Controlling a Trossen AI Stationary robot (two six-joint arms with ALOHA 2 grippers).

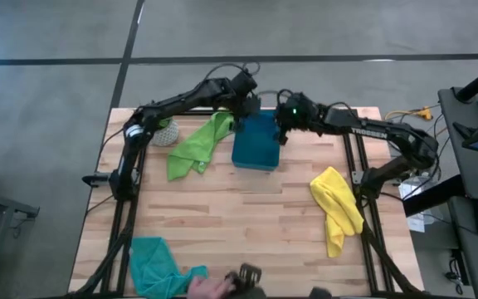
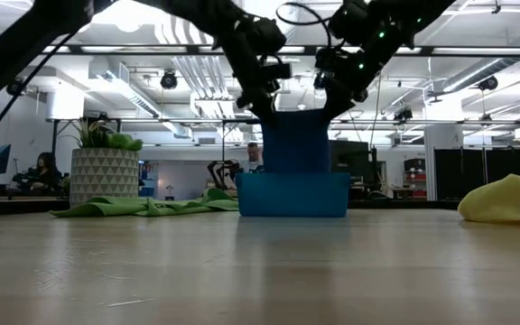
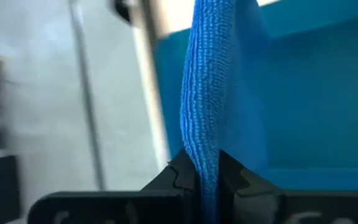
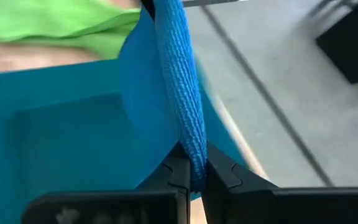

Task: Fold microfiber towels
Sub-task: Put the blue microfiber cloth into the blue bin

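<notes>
Step in hand: the blue towel (image 2: 296, 140) hangs between both claws above the bin (image 1: 256, 143), which stands at the far middle of the bench (image 1: 247, 216). By the look of it, this is either a lift-out from the bin or a lowering into it; the views do not settle which.

Left to right across the bench:

1. Teal towel (image 1: 158, 264): crumpled at the near left corner. A person's hand (image 1: 210, 286) shows just beside it at the near edge.
2. Planter (image 2: 103, 173): at the far left, by the left arm's base.
3. Lime green towel (image 1: 197, 145): lying loosely crumpled, just left of the bin.
4. Left claw (image 1: 246, 106): over the bin's far left corner. The left wrist view shows its fingers (image 3: 182, 177) clamped tight on a gathered edge of the blue towel, with the cloth running up between them.
5. Right claw (image 1: 285, 124): over the bin's far right corner. The right wrist view shows its fingers (image 4: 222, 171) likewise pinched on a bunched edge of the same towel.
6. Yellow towel (image 1: 337, 208): crumpled at the right side, well apart from the bin.

In the low view the blue towel drapes straight down from the two claws, and its lower end drops behind the bin's front wall.

Next move, as a judgement: if a fold is intended, both claws must raise the cloth clear of the bin wall together, keep the held edge taut between them, and carry it to bare bench nearer the front before laying it flat. Uneven travel would drag the cloth on the rim or skew the edge.
</notes>
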